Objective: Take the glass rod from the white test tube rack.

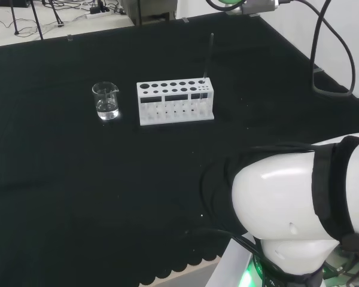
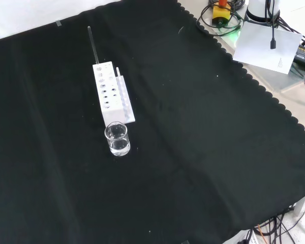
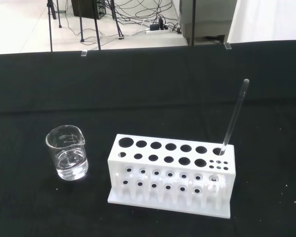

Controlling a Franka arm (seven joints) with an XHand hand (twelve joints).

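the thin clear glass rod [image 3: 233, 116] leans in the far right hole of the white plastic test tube rack [image 3: 170, 174], wrist view. i cannot tell the hand's state. a sideways pull could tip the rack toward the small glass beaker [image 3: 66, 159] nearby.

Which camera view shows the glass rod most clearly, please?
The wrist view: the glass rod stands out pale against the black cloth, leaning in an end hole of the white test tube rack. In the head view the rod is a thin dark line; in the front view likewise.
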